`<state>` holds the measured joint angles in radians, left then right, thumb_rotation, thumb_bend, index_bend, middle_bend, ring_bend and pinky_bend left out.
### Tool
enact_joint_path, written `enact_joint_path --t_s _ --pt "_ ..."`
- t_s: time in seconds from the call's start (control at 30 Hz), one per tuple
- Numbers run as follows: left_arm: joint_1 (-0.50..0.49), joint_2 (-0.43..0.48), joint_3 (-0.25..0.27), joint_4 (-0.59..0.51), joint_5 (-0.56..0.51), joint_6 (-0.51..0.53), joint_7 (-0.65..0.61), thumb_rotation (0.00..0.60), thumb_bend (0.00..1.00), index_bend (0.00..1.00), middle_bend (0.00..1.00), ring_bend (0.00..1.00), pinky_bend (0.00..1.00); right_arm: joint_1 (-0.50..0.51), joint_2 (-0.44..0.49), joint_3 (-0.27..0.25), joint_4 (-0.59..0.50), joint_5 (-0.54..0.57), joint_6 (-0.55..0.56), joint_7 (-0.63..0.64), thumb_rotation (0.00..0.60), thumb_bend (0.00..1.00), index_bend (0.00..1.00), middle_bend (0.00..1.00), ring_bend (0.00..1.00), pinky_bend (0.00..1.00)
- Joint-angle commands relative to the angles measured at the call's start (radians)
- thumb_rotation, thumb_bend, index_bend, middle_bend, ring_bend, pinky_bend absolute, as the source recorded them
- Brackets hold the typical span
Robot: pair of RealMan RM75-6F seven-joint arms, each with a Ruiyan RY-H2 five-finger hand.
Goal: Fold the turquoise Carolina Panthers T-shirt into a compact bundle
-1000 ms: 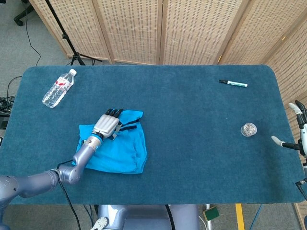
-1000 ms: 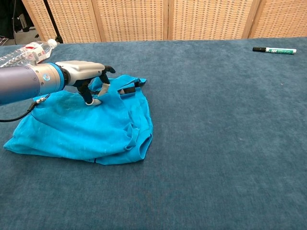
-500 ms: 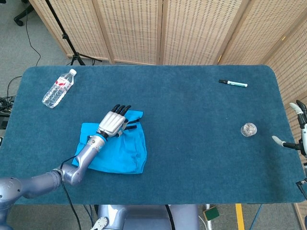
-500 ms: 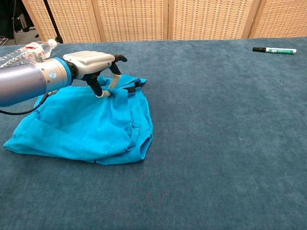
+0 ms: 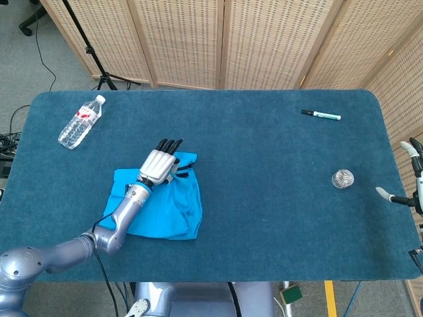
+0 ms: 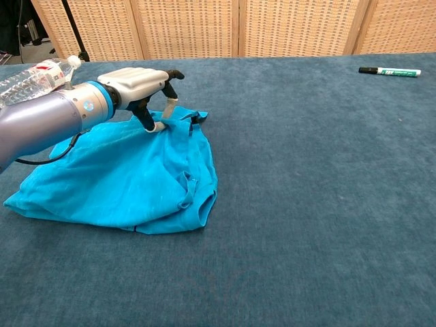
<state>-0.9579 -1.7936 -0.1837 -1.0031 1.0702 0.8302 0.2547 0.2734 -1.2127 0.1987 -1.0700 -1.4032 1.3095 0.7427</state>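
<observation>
Left hand point(image 5: 158, 165) has moved farther from the robot since the earlier frames, now over the far edge of the shirt point(image 5: 162, 208), near its far right corner. In the chest view the left hand point(image 6: 139, 85) sits palm down, fingers curled downward, fingertips point(image 6: 158, 126) touching the cloth at the bunched far edge. Whether any cloth is pinched, cannot tell. Earlier the same hand was nearer the shirt's middle; the far edge now looks pulled a bit more away from the robot, and the shirt's left part lies flatter.

The shirt point(image 6: 129, 180) is turquoise, crumpled in a rough folded heap on the left-near part of the table point(image 5: 264, 178), a rolled fold along its right side. No logo or print readable on it in either view.

Right hand point(image 5: 410, 178) shows only at the right frame edge of the head view, off the table's right side, fingers spread apart, holding nothing, about the same place as before.

Bottle point(image 5: 80, 121) lies on its side at far left, red-and-white label, text too small to read. Marker point(image 5: 321, 115) lies far right, green and white barrel, black cap, writing unreadable; also in the chest view point(image 6: 390, 71). Small clear round object point(image 5: 342, 178) sits near the right edge. None of these moved.
</observation>
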Motion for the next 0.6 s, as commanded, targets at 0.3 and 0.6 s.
enact_joint_path --t_s 0.3,0.6 --pt "-0.016 -0.085 -0.036 0.096 0.018 0.004 -0.033 0.6 0.55 0.84 0.0 0.0 0.0 0.001 0.001 0.004 0.004 0.004 -0.004 0.011 0.6 0.0 0.0 0.0 0.0 0.0" --pt "-0.021 -0.12 -0.043 0.144 0.056 0.008 -0.072 0.6 0.44 0.74 0.0 0.0 0.0 0.0 0.002 0.003 0.005 0.003 -0.003 0.016 0.6 0.0 0.0 0.0 0.0 0.0"
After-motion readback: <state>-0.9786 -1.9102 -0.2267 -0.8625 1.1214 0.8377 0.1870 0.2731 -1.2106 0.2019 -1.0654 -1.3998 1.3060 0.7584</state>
